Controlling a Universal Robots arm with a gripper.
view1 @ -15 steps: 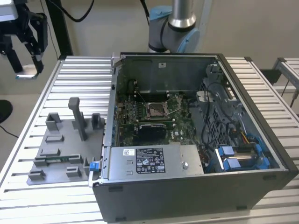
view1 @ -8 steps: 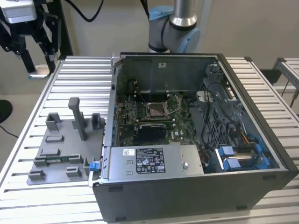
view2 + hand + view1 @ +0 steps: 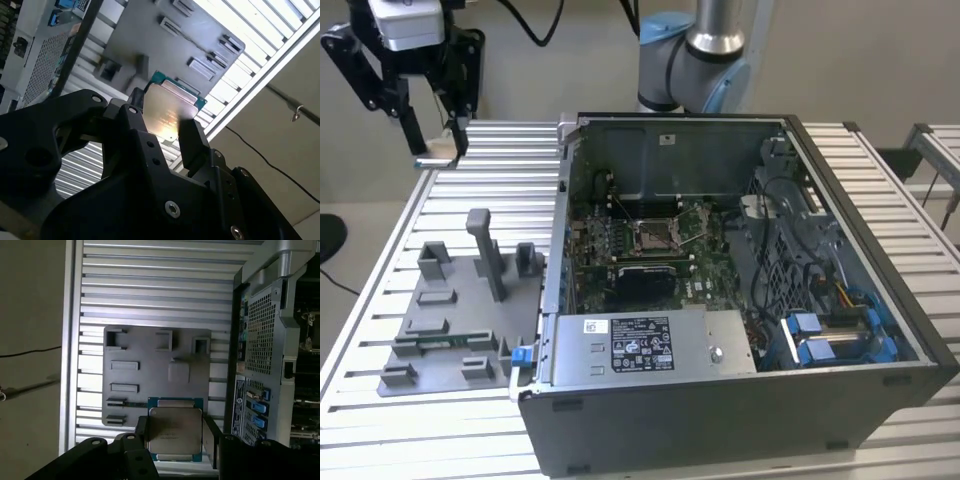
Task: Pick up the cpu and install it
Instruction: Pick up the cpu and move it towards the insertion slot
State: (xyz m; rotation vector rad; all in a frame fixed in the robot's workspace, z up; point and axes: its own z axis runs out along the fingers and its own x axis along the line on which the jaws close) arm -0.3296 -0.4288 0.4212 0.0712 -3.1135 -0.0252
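The cpu (image 3: 175, 431), a flat square chip with a pale metal top and a green rim, sits between my black fingers (image 3: 212, 436) in both wrist views. My gripper (image 3: 176, 440) is shut on it, gripping two opposite edges. In the second wrist view the cpu (image 3: 167, 111) catches the light above the gripper (image 3: 161, 131). In the exterior view the gripper (image 3: 439, 140) hangs high at the far left, above the table's back corner and well away from the open computer case (image 3: 840, 395). The metal-framed socket (image 3: 654, 234) lies on the motherboard inside the case.
A grey fixture tray (image 3: 470, 300) with raised blocks lies on the slatted table (image 3: 490, 170), to the exterior view's left of the case. It lies below the held chip as the fixture tray (image 3: 150, 347). The arm's base (image 3: 700, 50) stands behind the case.
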